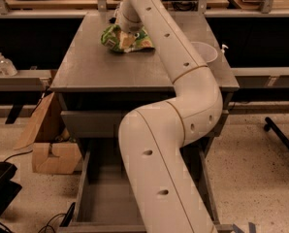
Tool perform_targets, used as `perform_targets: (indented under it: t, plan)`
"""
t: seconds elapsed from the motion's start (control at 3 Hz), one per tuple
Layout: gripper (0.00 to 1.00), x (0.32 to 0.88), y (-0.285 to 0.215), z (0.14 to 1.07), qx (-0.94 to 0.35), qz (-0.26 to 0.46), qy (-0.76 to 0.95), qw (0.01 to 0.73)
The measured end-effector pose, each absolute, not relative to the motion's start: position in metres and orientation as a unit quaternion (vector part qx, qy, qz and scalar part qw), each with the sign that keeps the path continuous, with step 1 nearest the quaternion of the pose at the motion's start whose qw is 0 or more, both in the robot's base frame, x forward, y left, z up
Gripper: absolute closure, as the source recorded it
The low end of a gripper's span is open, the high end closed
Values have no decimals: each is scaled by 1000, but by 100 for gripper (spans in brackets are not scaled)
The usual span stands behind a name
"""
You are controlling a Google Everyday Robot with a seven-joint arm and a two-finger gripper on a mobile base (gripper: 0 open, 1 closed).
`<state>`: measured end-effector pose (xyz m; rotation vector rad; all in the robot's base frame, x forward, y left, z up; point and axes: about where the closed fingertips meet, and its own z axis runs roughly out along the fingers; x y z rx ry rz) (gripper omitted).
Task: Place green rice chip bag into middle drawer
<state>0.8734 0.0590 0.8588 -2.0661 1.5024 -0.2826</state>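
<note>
The green rice chip bag (112, 38) lies crinkled on the grey cabinet top (86, 67), near its back middle. My gripper (127, 39) reaches down from the back and sits on the middle of the bag, covering part of it. My white arm runs across the right half of the view. The middle drawer (101, 198) stands pulled out at the bottom, its grey floor bare, with its right part hidden behind my arm.
A pale bowl (206, 52) sits on the cabinet's right side, beside my arm. A shut grey drawer front (88, 123) is above the open drawer. A cardboard box (52, 154) stands on the floor at left. Bottles (3, 64) stand on a left shelf.
</note>
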Motion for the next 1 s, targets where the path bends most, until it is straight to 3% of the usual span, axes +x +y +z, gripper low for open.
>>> perform_targets:
  t: [0.33, 0.67, 1.0]
  plan:
    - [91, 873, 61, 857, -772, -101, 561, 282]
    - [100, 872, 61, 858, -772, -101, 561, 283]
    - [100, 870, 66, 850, -771, -80, 561, 289]
